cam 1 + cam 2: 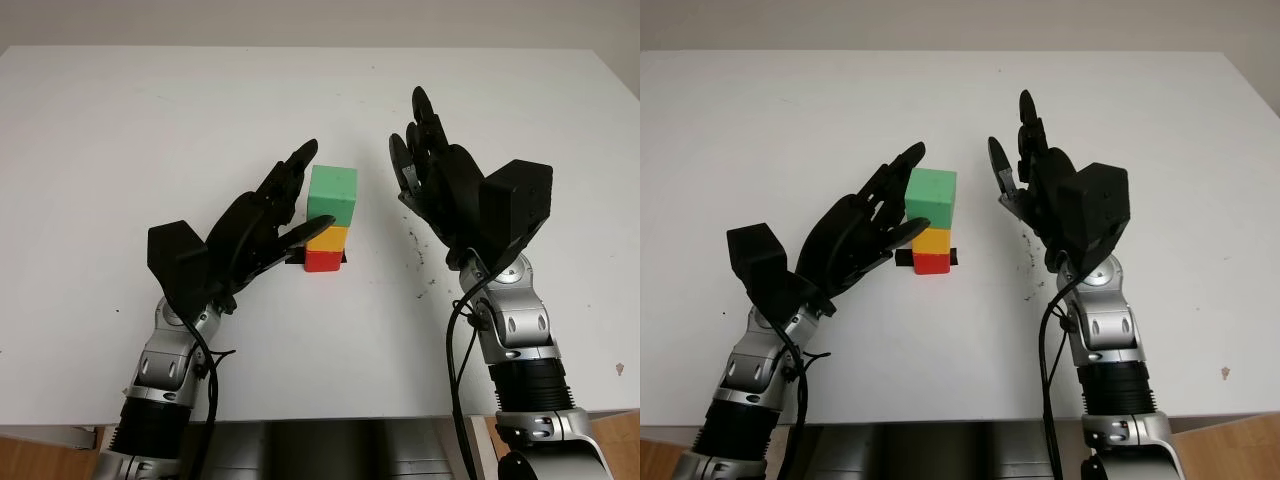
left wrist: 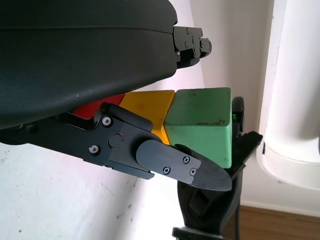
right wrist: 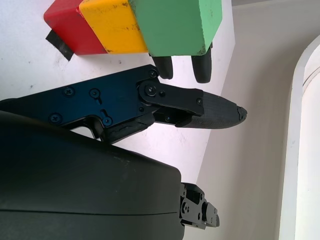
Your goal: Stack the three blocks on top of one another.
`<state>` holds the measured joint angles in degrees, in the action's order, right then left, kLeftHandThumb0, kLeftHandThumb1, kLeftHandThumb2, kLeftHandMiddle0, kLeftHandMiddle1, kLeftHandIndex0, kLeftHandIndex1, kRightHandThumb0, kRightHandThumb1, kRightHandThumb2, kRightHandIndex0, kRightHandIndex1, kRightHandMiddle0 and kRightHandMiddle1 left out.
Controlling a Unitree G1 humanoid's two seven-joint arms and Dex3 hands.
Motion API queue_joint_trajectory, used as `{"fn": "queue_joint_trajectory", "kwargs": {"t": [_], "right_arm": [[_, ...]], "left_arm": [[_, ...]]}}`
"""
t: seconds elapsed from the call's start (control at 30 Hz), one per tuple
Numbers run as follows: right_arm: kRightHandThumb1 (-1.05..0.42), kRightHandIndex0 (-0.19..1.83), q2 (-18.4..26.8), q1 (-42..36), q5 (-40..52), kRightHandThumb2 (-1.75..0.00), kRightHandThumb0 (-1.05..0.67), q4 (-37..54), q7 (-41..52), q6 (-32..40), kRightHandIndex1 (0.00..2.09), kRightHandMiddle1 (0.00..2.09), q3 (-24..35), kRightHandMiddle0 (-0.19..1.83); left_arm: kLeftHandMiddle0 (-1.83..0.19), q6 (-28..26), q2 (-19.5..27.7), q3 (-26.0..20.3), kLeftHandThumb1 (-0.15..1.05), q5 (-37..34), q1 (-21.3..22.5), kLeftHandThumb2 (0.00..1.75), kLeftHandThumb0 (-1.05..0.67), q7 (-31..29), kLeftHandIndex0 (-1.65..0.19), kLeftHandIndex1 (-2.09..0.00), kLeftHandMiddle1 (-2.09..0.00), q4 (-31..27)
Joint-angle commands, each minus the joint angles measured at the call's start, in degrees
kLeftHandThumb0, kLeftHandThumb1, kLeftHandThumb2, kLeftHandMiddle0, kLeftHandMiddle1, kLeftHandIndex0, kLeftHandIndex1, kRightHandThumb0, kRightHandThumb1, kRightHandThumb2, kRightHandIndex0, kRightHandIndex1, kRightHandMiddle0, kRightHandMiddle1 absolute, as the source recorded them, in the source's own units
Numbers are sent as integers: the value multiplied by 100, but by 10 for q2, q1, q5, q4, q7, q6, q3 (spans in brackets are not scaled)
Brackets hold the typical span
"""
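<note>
The stack stands upright near the middle of the white surface point(image 1: 120, 130), its long axis vertical: red block point(image 1: 322, 261) at the bottom on a black mark point(image 1: 343, 259), yellow block point(image 1: 327, 238) above, green block point(image 1: 332, 194) on top. My left hand point(image 1: 262, 225) is open just left of the stack, my right hand point(image 1: 432, 165) open right of it with bare surface between.

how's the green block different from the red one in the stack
The green block tops the stack; the red block sits at the bottom on the table, under the yellow block. The green block looks larger and overhangs those below; the red block looks smaller. Both are plain solid-coloured blocks in one column between the two open hands.
</note>
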<state>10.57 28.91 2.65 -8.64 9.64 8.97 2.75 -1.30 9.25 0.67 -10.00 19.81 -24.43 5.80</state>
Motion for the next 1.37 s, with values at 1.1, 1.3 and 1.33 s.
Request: {"fn": "queue_joint_trajectory", "kwargs": {"t": [1.1, 1.3, 1.33], "right_arm": [[-105, -19, -26, -8, 12, -62, -62, -51, -26, -43, 0, 0, 12, -19], [-105, -19, -40, -13, 15, -62, -62, -62, -41, -52, 0, 0, 16, -19], [-105, -19, -41, -12, 15, -62, -62, -63, -42, -52, 0, 0, 16, -19]], "left_arm": [[19, 66, 12, -152, 105, -59, 14, 61, -77, 133, 19, 0, 0, 53], [19, 62, 7, -142, 105, -53, 15, 61, -78, 139, 19, 0, 0, 58], [19, 63, 6, -141, 105, -51, 15, 61, -79, 140, 19, 0, 0, 58]]}}
